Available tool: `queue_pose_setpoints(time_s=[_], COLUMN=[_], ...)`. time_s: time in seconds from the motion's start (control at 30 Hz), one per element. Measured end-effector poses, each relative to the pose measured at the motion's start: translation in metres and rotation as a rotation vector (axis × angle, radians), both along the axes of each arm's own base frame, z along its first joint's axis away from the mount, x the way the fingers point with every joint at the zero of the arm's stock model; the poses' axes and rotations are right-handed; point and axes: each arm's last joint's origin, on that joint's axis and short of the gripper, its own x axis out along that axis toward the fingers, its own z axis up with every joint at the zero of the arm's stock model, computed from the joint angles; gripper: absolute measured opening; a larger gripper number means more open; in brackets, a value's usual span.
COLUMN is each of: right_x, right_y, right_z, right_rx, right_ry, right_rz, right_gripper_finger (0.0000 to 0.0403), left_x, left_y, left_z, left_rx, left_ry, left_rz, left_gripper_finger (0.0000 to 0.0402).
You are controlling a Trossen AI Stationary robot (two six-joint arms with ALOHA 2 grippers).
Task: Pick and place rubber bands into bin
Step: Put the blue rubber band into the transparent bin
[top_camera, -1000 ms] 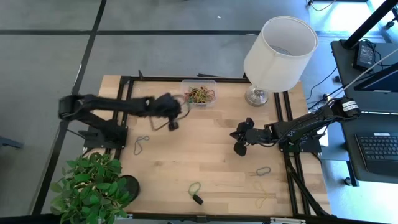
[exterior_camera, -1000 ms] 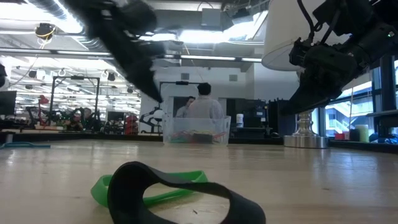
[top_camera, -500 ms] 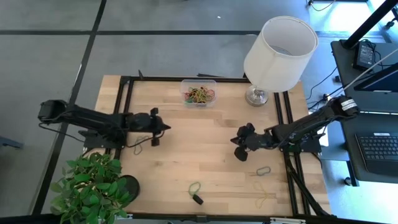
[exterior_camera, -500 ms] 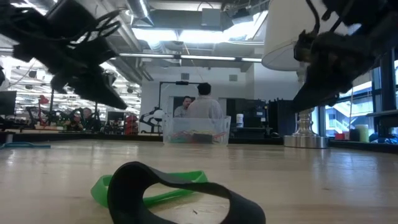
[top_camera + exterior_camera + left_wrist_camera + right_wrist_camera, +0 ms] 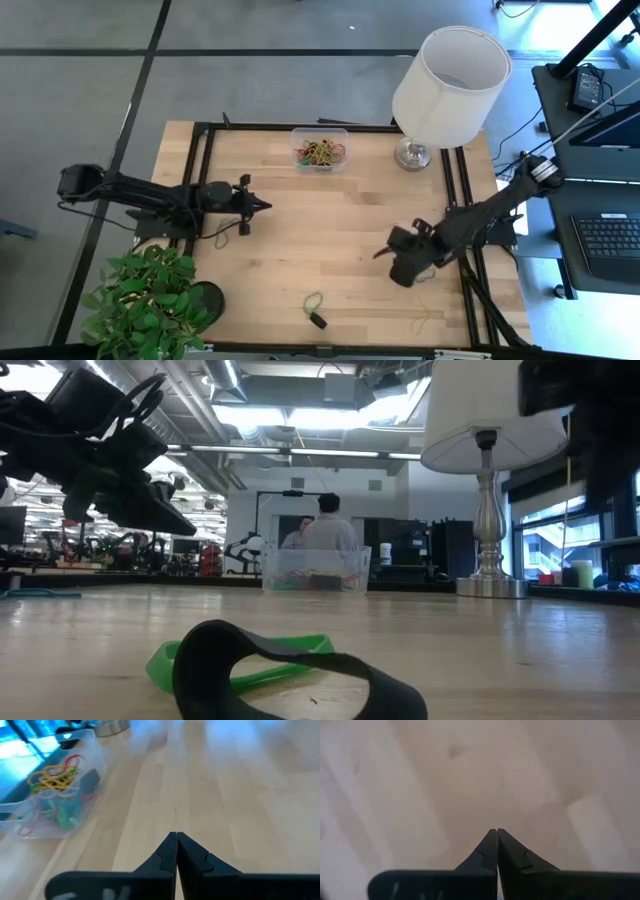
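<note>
The clear bin [image 5: 320, 149] stands at the table's far edge with several coloured rubber bands inside, and it also shows in the left wrist view as bin [image 5: 50, 795]. Loose bands lie on the wood: a grey one [image 5: 224, 234] under my left arm, a green one [image 5: 313, 302] beside a black one [image 5: 318, 321] near the front edge, and a yellow one [image 5: 422, 318] at the front right. My left gripper [image 5: 264, 207] hovers shut and empty at the table's left-middle. My right gripper [image 5: 383, 254] is shut and empty above bare wood at the right.
A white lampshade on a metal foot [image 5: 450, 85] stands at the far right corner. A potted plant [image 5: 140, 300] sits at the near left corner. Black frame rails [image 5: 200, 180] run along the table's sides. People [image 5: 322, 525] stand in the room behind the bin.
My left gripper has drawn back from beside the bin toward the table's left and near side, sinking lower. My right gripper has swung toward the near edge, risen and tipped steeply downward. No band on the table has moved.
</note>
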Motion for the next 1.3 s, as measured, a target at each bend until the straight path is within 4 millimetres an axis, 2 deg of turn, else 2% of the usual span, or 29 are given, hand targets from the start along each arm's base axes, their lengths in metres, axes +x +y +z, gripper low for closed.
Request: queue_pose_setpoints(time_s=[0.23, 0.7, 1.0, 1.13, 1.3], right_x=[-0.011, -0.032, -0.037, -0.035, -0.029], right_y=[0.032, 0.078, 0.081, 0.080, 0.073], right_z=[-0.009, -0.044, -0.064, -0.069, -0.072], right_rx=[0.124, 0.203, 0.039, -0.009, -0.040], right_ry=[0.219, 0.428, 0.476, 0.461, 0.445], right_rz=[0.078, -0.052, -0.033, 0.080, 0.122], right_gripper_finger=[0.0013, 0.0090, 0.0128, 0.0128, 0.0120], left_x=[0.001, -0.001, 0.000, 0.000, 0.000], left_y=[0.007, 0.012, 0.012, 0.012, 0.012], left_z=[0.003, 0.002, 0.002, 0.002, 0.002], left_rx=[-0.025, -0.041, -0.056, -0.063, -0.070], left_ry=[-0.040, -0.029, -0.032, -0.033, -0.035], left_rz=[-0.039, -0.027, -0.020, -0.017, -0.014], left_gripper_finger=[0.0001, 0.0002, 0.0002, 0.0001, 0.0002])
